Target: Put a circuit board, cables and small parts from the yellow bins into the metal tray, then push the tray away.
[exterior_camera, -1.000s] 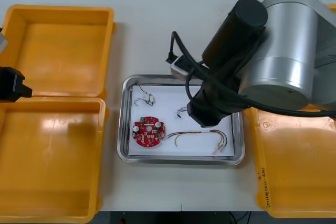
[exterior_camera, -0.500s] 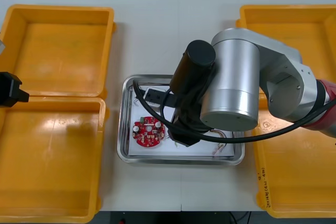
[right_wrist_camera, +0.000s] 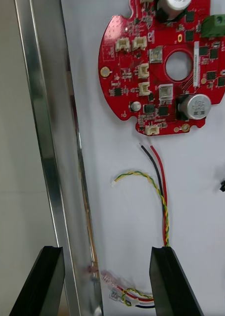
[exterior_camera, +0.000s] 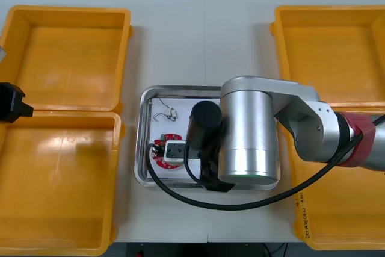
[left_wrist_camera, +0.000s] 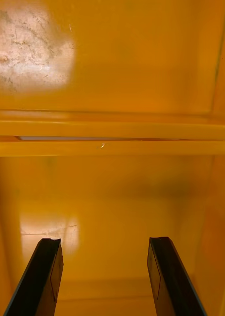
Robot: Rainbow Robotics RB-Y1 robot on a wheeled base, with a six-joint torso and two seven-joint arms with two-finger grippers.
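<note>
My right gripper (right_wrist_camera: 106,252) is open and straddles the metal tray's rim (right_wrist_camera: 43,148): one finger (right_wrist_camera: 45,281) is over the table outside it, the other finger (right_wrist_camera: 171,281) is over the tray's white inside. Beyond the fingers lie a round red circuit board (right_wrist_camera: 157,74) and a red and yellow cable (right_wrist_camera: 159,197). From above, my right arm (exterior_camera: 246,130) covers most of the tray (exterior_camera: 142,148); the board's edge (exterior_camera: 160,153) and a small metal part (exterior_camera: 166,113) show beside it. My left gripper (left_wrist_camera: 105,242) is open over the left bins.
Two yellow bins stand on the left (exterior_camera: 66,52) (exterior_camera: 57,185) and two on the right (exterior_camera: 331,46) (exterior_camera: 343,209). My left arm (exterior_camera: 12,102) sits parked at the left edge, above the rims where the two left bins (left_wrist_camera: 112,133) meet.
My right arm has swung from the tray's far right corner across it to its near side, and now covers the cables. The left arm has moved only slightly.
</note>
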